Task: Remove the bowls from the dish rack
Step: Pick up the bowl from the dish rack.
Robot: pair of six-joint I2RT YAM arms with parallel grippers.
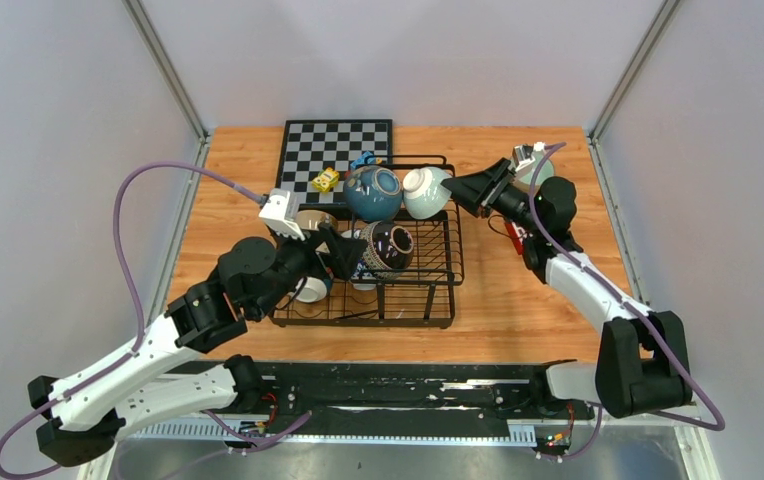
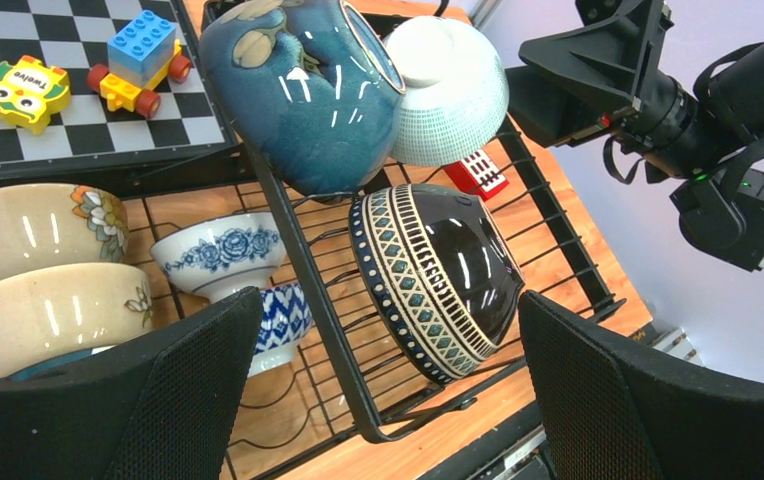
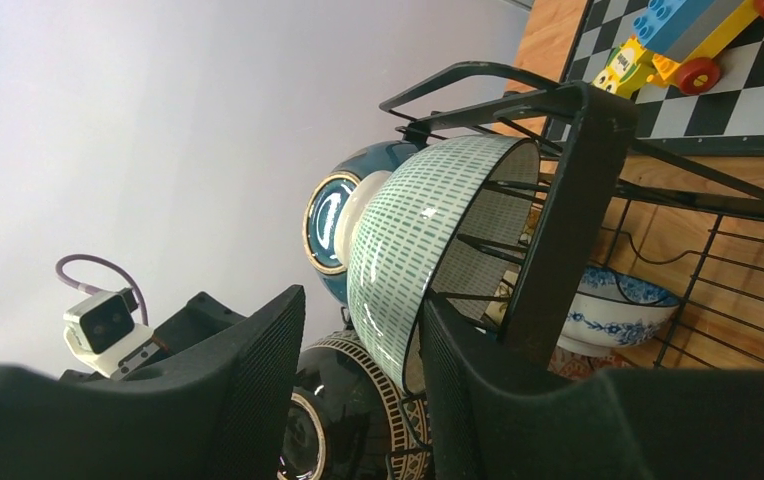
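The black wire dish rack (image 1: 438,262) sits mid-table with several bowls in it. A teal blue bowl (image 1: 373,193) and a pale mint bowl (image 1: 425,191) lean on their sides at the far end. A dark patterned bowl (image 1: 388,247) lies on its side in the middle. Beige bowls (image 2: 33,225) and blue-and-white bowls (image 2: 220,250) sit at the left. My left gripper (image 2: 388,400) is open and empty, just short of the dark bowl (image 2: 438,270). My right gripper (image 3: 363,320) is open, straddling the mint bowl's (image 3: 408,240) rim with one finger inside it.
A chessboard (image 1: 338,150) lies behind the rack with a yellow toy (image 2: 26,88) and a blue-and-yellow toy car (image 2: 138,60) on it. A red block (image 2: 478,172) lies on the table right of the rack. The rack's wire wall (image 3: 568,200) stands close to my right fingers.
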